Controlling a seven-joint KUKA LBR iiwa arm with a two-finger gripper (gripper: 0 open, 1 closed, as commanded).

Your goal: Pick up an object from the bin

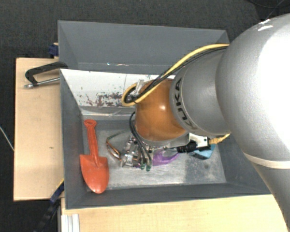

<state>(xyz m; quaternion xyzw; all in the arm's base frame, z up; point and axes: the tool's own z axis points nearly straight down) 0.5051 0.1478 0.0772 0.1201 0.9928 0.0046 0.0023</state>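
Note:
My gripper [134,157] is low over the middle of the bin floor, a tangle of metal parts and wires below the orange cover. A small purple thing [163,158] lies right beside it on its right, partly hidden under the arm. A red-orange toy shovel [93,164] lies along the left wall, handle pointing to the back, blade near the front, a short gap left of the gripper. A blue thing [203,152] peeks out under the arm at the right.
The arm and its orange cover hang over the middle and right of the bin and hide much of the floor. The back wall slopes, with dark red speckles on it. Bare floor shows along the front, between the shovel and the right wall.

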